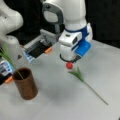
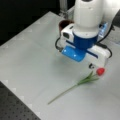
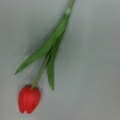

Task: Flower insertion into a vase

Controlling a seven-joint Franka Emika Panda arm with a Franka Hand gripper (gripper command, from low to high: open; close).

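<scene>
A red tulip flower (image 1: 69, 65) lies flat on the grey table, its green stem running toward a front view's bottom right. In a front view the flower (image 2: 100, 71) lies just below the arm's blue and white hand. The wrist view looks straight down on the flower (image 3: 28, 98) and its leaves, and no fingers show there. My gripper (image 1: 68, 59) hangs over the leaves beside the red head, well above them. The reddish-brown vase (image 1: 25, 83) stands upright at a front view's left with a green stem and leaf in it. The arm half hides the vase (image 2: 65, 25).
A grey box (image 1: 40, 46) with orange parts sits behind the vase. A white robot base (image 1: 11, 42) stands at a front view's left edge. A black perforated board (image 2: 15, 107) borders the table at a front view's bottom left.
</scene>
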